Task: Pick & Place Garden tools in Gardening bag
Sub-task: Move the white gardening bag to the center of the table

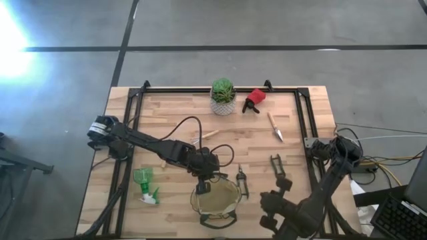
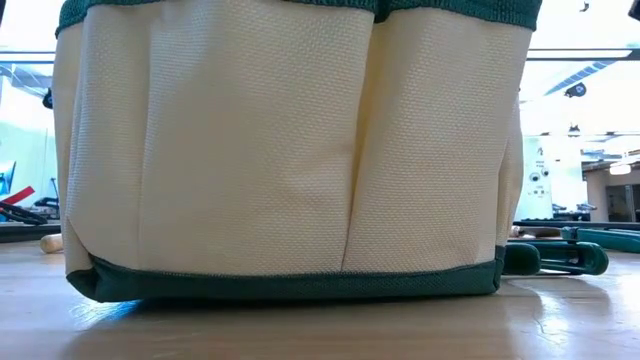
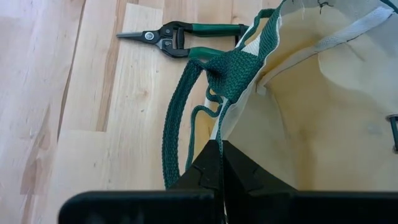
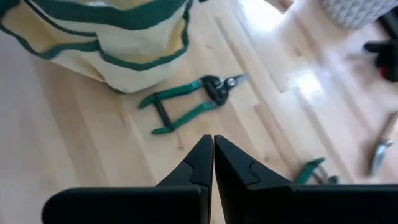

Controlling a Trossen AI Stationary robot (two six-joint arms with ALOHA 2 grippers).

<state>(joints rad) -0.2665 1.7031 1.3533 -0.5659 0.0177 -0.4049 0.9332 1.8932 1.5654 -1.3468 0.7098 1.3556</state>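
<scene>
The gardening bag point(image 1: 215, 198) stands at the near edge of the worktop point(image 1: 167, 113), about midway along it. The left hand point(image 1: 203, 179) sits at the bag's far rim, its fingers pressed together and pinching the cream fabric beside a green handle strap point(image 3: 177, 134). One pair of pruners point(image 1: 241, 181) lies just beside the bag, toward the right edge. The right hand point(image 1: 272, 203) hovers near the near right corner, fingers pressed together on nothing, with a second pair of pruners point(image 1: 278, 167) just beyond it. A green spray bottle point(image 1: 145, 183) lies toward the left edge. Along the far edge are a potted plant point(image 1: 223, 97), a red-and-black sprayer piece point(image 1: 254, 100) and a wooden-handled tool point(image 1: 275, 127).
</scene>
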